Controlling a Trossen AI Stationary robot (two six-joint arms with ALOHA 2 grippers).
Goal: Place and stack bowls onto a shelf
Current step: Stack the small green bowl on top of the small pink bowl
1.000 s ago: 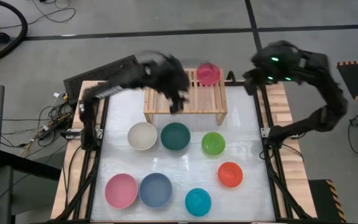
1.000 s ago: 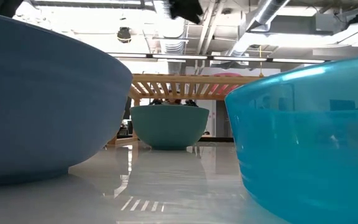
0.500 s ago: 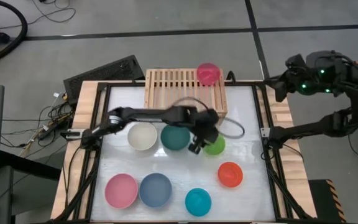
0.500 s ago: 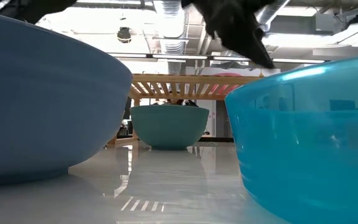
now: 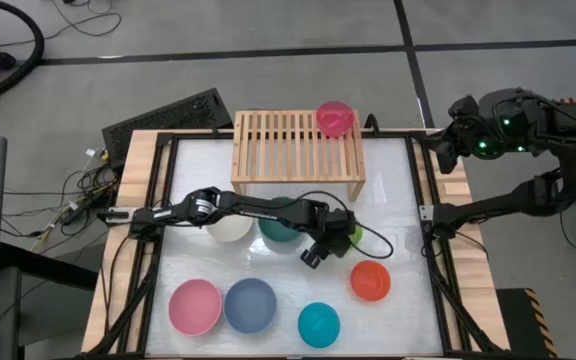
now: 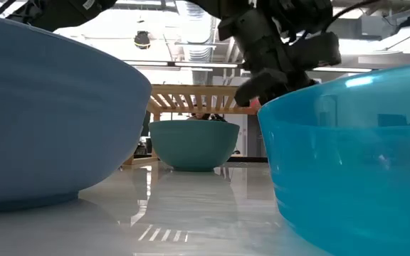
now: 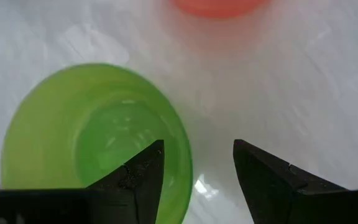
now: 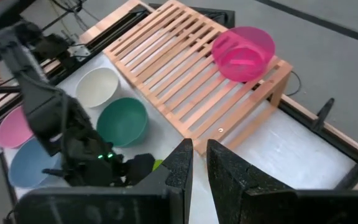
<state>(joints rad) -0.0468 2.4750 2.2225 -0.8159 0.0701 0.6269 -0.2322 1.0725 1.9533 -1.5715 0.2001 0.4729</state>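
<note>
My left gripper (image 7: pixel 197 152) is open and low over the lime green bowl (image 7: pixel 73 137). One finger stands over the bowl's inside and the other over the table, with the rim (image 7: pixel 182 155) between them; I see no touch. In the high view it (image 5: pixel 320 248) hides most of that bowl (image 5: pixel 348 236). The magenta bowl (image 5: pixel 335 118) rests by its base on the far right end of the shelf (image 5: pixel 288 150). My right gripper (image 8: pixel 199 162), nearly shut, waits raised beyond the table's far right corner (image 5: pixel 448 148).
The cream bowl (image 5: pixel 230 226) and the dark green bowl (image 5: pixel 280 226) lie partly under my left arm. The red-orange bowl (image 5: pixel 370 280) sits just near-right of the gripper. The pink (image 5: pixel 195 306), slate blue (image 5: pixel 250 305) and teal (image 5: pixel 319 324) bowls line the near edge.
My left gripper has swung from above the shelf toward the near edge and to the right, and has come down over the lime green bowl. My right arm has drawn back to the right, off the table's far right corner. No bowl has moved.
</note>
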